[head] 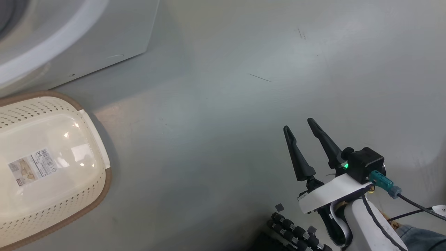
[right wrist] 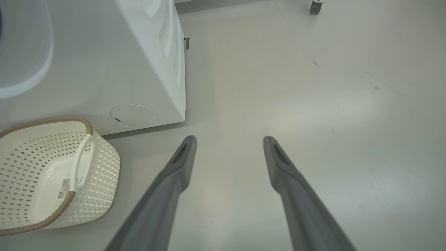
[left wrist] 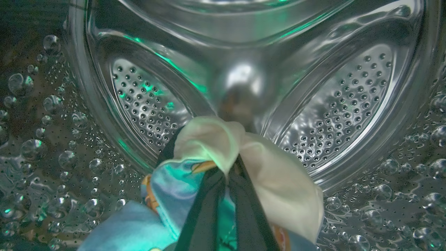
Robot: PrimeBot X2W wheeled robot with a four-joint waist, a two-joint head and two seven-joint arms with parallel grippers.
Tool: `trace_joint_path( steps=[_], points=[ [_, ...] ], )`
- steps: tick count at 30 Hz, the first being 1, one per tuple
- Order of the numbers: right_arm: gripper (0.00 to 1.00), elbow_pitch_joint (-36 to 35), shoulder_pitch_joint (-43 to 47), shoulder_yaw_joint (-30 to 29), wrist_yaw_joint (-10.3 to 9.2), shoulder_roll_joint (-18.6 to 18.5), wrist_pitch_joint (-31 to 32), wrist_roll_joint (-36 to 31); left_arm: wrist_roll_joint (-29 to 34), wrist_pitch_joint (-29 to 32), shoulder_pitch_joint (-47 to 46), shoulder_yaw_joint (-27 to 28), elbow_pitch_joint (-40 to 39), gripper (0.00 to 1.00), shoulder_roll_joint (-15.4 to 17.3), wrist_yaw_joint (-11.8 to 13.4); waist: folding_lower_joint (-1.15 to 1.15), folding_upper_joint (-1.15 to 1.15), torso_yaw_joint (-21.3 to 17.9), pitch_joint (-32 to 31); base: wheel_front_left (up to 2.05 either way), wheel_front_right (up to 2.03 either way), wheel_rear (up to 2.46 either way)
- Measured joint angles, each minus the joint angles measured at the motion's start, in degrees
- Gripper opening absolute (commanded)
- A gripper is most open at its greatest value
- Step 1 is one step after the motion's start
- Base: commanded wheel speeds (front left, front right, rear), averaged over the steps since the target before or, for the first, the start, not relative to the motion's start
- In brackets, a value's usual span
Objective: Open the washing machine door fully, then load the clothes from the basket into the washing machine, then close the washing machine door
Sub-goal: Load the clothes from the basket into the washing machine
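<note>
My left gripper [left wrist: 228, 170] is inside the washing machine's perforated steel drum [left wrist: 334, 104]. It is shut on the clothes [left wrist: 209, 139], a bunch of light blue printed fabric with a cream-white part draped over the fingertips. The cream basket [head: 104, 181] stands on the floor beside the white washing machine [head: 87, 42], and the label on its bare floor shows. My right gripper [head: 300, 126] hovers open over the floor to the right of the basket, holding nothing. In the right wrist view the right gripper [right wrist: 230, 139] points past the basket [right wrist: 101, 167] and the washing machine [right wrist: 104, 69]. The washing machine door rim is partly in view.
Grey floor [head: 226, 87] spreads to the right of the machine. A caster wheel [right wrist: 315, 5] stands far off. A dark row of rollers [head: 296, 233] and a bit of blue denim [head: 421, 237] sit at the head view's bottom right.
</note>
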Motion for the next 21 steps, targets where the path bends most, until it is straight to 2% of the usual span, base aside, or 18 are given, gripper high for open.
trace_joint_path(
  steps=[6,13,14,15,18,19,20,21],
  points=[
    [1.0,0.0,-0.4,1.9,0.0,0.2,0.0,0.0,0.6,-0.8,-0.3,-0.4,2.9,0.0,1.3,0.2,0.0,0.0,-1.0,0.6,0.0,0.0,0.0],
    [1.0,-0.1,-0.3,0.9,0.0,0.2,0.0,0.0,0.5,-1.3,-0.1,-1.5,5.6,0.02,-1.4,0.2,0.0,0.0,-1.9,1.1,0.0,0.0,0.0],
    [1.0,-0.1,-0.3,0.8,0.0,0.2,0.0,0.0,0.5,-1.3,-0.1,-1.6,5.9,0.13,-1.4,0.2,0.0,0.0,-2.0,1.1,0.0,0.0,0.0],
    [1.0,-0.1,-0.3,0.7,0.0,0.2,0.0,0.0,0.5,-1.3,-0.1,-1.6,6.2,0.17,-1.4,0.2,0.0,0.0,-2.0,1.1,0.0,0.0,0.0],
    [1.0,-0.1,-0.2,0.2,0.0,0.2,0.0,0.2,0.5,-1.7,-0.2,-1.7,6.8,0.46,-1.4,0.1,0.0,0.0,-1.9,1.2,0.0,0.0,0.0],
    [1.0,-0.1,-0.2,-0.2,0.0,0.2,0.0,0.2,0.5,-1.8,-0.2,-1.7,7.1,0.77,-1.6,0.1,0.0,0.0,-1.8,1.2,0.0,0.0,0.0],
    [1.0,-0.1,-0.2,-0.6,0.0,0.2,0.0,0.3,0.5,-1.8,-0.2,-1.8,7.4,1.0,-2.1,0.1,0.0,0.0,-1.6,1.2,0.0,0.0,0.0],
    [1.0,-0.1,-0.2,-0.8,0.0,0.2,0.0,0.3,0.3,-1.8,-0.2,-1.6,7.9,1.0,-2.6,0.2,0.0,0.0,-1.4,1.2,0.0,0.0,0.0]
  ],
)
